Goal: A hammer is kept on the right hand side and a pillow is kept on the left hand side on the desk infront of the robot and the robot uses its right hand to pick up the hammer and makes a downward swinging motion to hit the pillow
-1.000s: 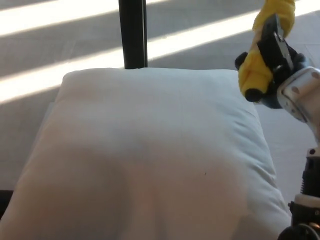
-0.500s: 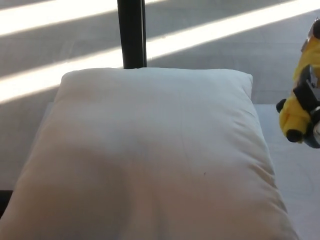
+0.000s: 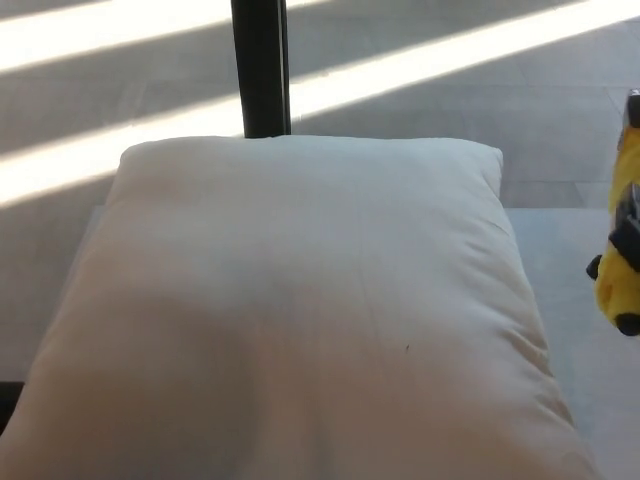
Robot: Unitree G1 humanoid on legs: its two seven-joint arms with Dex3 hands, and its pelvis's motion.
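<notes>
A large white pillow fills most of the head view and lies flat on the desk. At the far right edge a yellow hammer with black ends shows only in part, beside the pillow's right side and clear of it. A dark sliver of my right hand is wrapped around it; the rest of the hand and arm are cut off by the frame. My left hand does not show.
A black upright post stands just behind the pillow's far edge. Beyond it lies grey floor crossed by bright sunlight stripes. A strip of pale desk shows to the right of the pillow.
My right hand with the hammer has moved right and downward, from over the pillow's far right corner to almost out of the picture. The pillow's corner is uncovered now.
</notes>
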